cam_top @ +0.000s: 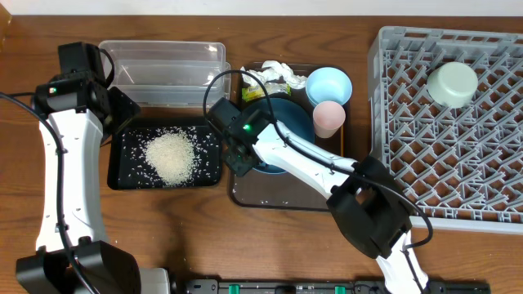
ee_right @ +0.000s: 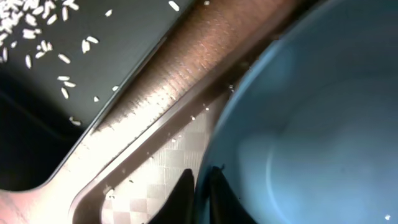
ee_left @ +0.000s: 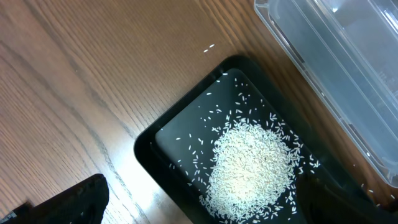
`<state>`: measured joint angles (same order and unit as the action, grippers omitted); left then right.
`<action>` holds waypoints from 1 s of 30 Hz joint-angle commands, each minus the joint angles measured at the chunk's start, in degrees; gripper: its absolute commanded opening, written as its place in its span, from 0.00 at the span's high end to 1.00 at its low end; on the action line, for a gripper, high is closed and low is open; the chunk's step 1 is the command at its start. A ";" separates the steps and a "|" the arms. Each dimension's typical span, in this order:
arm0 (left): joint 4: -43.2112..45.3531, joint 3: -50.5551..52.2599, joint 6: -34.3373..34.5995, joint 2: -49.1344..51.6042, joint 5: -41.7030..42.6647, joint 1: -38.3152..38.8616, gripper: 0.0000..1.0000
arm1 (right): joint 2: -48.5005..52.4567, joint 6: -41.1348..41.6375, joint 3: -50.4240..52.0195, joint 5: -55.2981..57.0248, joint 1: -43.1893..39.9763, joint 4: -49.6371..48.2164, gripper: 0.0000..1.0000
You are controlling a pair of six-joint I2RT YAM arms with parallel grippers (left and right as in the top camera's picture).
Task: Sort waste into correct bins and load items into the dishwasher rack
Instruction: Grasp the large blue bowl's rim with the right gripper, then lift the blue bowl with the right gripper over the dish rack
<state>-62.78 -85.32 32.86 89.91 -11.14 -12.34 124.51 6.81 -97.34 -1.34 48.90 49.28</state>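
Left of the brown tray [cam_top: 278,196], our left gripper [cam_top: 127,110] hangs over the far corner of the black tray [cam_top: 118,175]; we cannot tell how wide it stands. That bin holds the rice [cam_top: 170,157], while the clear tub [cam_top: 161,45], back-left of the brown tray, looks empty. On the brown tray our right gripper [ee_right: 202,190] is clamped on the left rim of the dark blue plate [ee_right: 311,124]. The rack [cam_top: 409,163], right of the brown tray, holds one mint bowl [cam_top: 452,84], so the plate must travel rightward
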 commanded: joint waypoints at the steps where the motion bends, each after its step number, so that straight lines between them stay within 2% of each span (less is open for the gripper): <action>1: -0.15 -1.16 0.46 0.20 -0.94 -0.20 0.03 | 0.09 1.51 -0.17 -1.40 0.68 -0.02 0.99; 8: -0.15 -1.16 0.46 0.20 -0.94 -0.20 0.02 | -1.51 1.51 -1.77 -7.37 0.68 0.04 0.99; 13: -0.15 -1.16 0.46 0.20 -0.94 -0.20 0.03 | -1.64 1.49 -6.64 -9.49 0.13 3.34 0.99; 22: -0.15 -1.16 0.46 0.20 -0.94 -0.20 0.03 | -1.73 -0.87 -24.92 -9.20 -5.22 18.47 0.99; 30: -0.15 -1.16 0.46 0.20 -0.94 -0.20 0.02 | -4.90 -2.64 -38.66 -9.68 -16.37 26.03 0.99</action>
<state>-62.78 -85.32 32.86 89.91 -11.14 -12.34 123.72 5.54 -131.96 -10.87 36.84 74.59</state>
